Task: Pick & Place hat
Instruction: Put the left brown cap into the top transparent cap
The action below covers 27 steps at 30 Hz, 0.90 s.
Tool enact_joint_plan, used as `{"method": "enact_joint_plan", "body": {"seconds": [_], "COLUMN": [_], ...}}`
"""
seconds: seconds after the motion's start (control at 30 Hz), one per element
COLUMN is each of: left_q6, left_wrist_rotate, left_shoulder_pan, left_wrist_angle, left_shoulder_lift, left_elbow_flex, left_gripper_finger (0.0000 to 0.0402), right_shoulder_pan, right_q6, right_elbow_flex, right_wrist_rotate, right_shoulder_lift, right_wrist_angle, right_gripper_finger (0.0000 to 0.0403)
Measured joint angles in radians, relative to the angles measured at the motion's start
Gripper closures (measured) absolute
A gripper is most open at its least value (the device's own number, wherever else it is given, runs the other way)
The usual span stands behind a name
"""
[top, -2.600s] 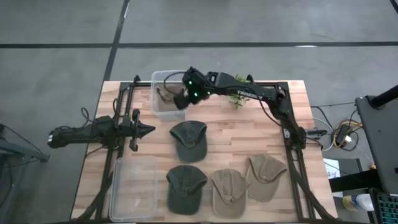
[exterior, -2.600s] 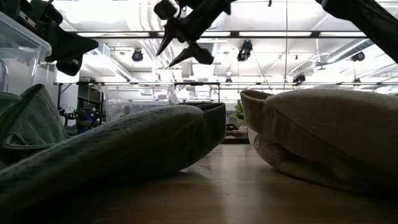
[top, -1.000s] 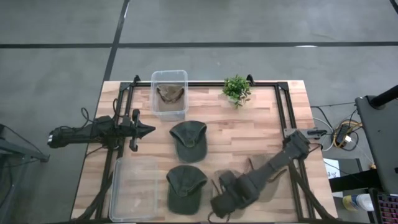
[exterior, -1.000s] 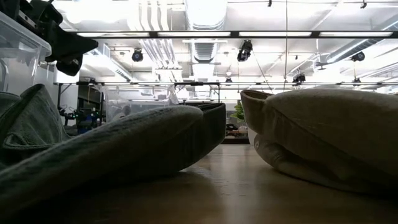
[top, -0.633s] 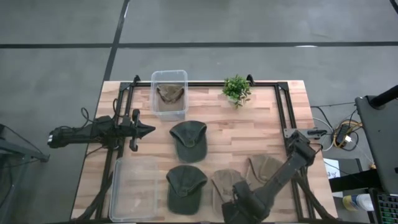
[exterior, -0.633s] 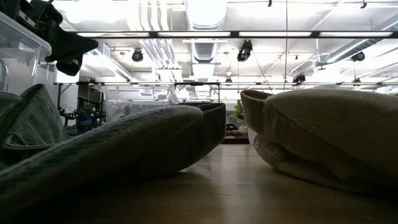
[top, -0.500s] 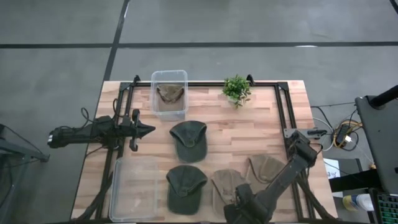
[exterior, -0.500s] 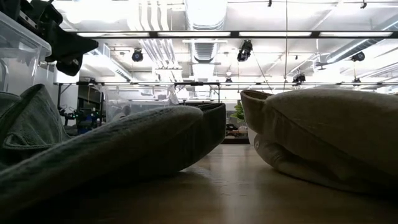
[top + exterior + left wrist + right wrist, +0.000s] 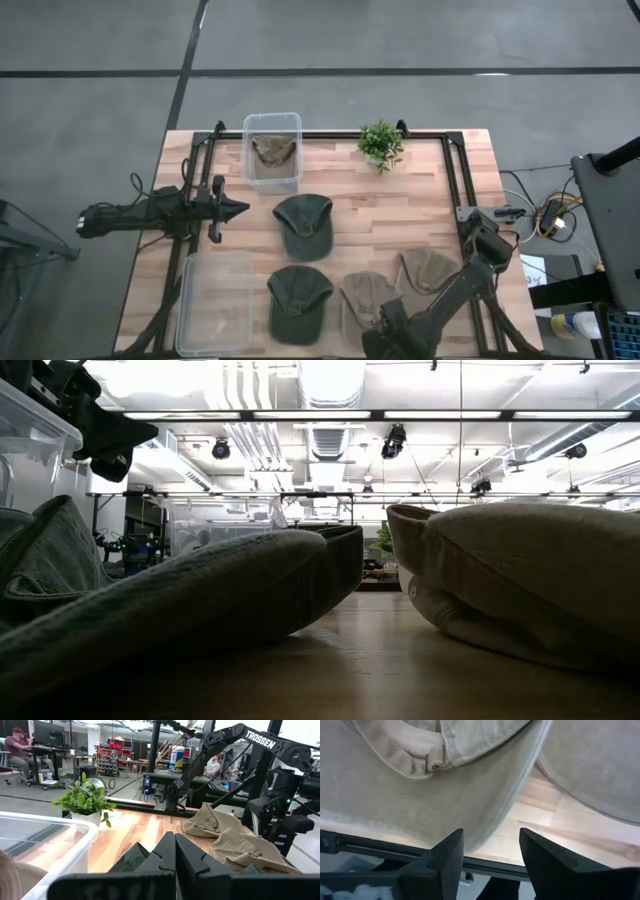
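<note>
Two green hats (image 9: 303,226) (image 9: 298,302) and two tan hats (image 9: 364,300) (image 9: 428,270) lie flat on the wooden table. A further tan hat (image 9: 272,150) lies in the clear bin (image 9: 250,140) at the far side. My right gripper (image 9: 388,335) is open at the table's near edge, over the near side of the left tan hat (image 9: 420,785). Its fingers stand on either side of the brim's edge, apart from it. My left gripper (image 9: 238,208) is shut and empty at the table's left, and it also shows in the left wrist view (image 9: 175,855).
An empty clear bin (image 9: 190,305) stands at the near left. A small potted plant (image 9: 380,143) stands at the far edge. Black frame rails (image 9: 455,180) run along the table's sides. Bare wood shows between the hats and the far bin.
My right gripper has gone a long way from the far bin down to the table's near edge, and its arm now reaches over the tan hats. The hats have stayed where they were.
</note>
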Motion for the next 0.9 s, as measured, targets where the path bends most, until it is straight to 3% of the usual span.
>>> {"method": "enact_joint_plan", "body": {"seconds": [0.3,0.5,0.63,0.8,0.9], "left_q6": [0.0,0.0,0.0,0.0,0.0], "left_wrist_rotate": [0.0,0.001,0.002,0.004,0.004], "left_shoulder_pan": [0.0,0.0,0.0,0.0,0.0], "left_wrist_angle": [0.0,0.0,0.0,0.0,0.0], "left_shoulder_lift": [0.0,0.0,0.0,0.0,0.0], "left_elbow_flex": [0.0,0.0,0.0,0.0,0.0], "left_gripper_finger": [0.0402,0.0402,0.0402,0.0402,0.0402], "right_shoulder_pan": [0.0,0.0,-0.002,-0.003,-0.002], "right_q6": [-0.001,-0.004,-0.004,0.005,0.015], "right_elbow_flex": [-0.083,-0.091,-0.096,-0.115,-0.116], "right_wrist_rotate": [0.005,0.091,0.124,0.172,0.19], "right_shoulder_lift": [0.0,0.0,0.0,-0.005,-0.009], "right_wrist_angle": [0.068,0.084,0.1,0.102,0.1], "right_gripper_finger": [0.0216,0.023,0.0279,0.0376,0.0383]}}
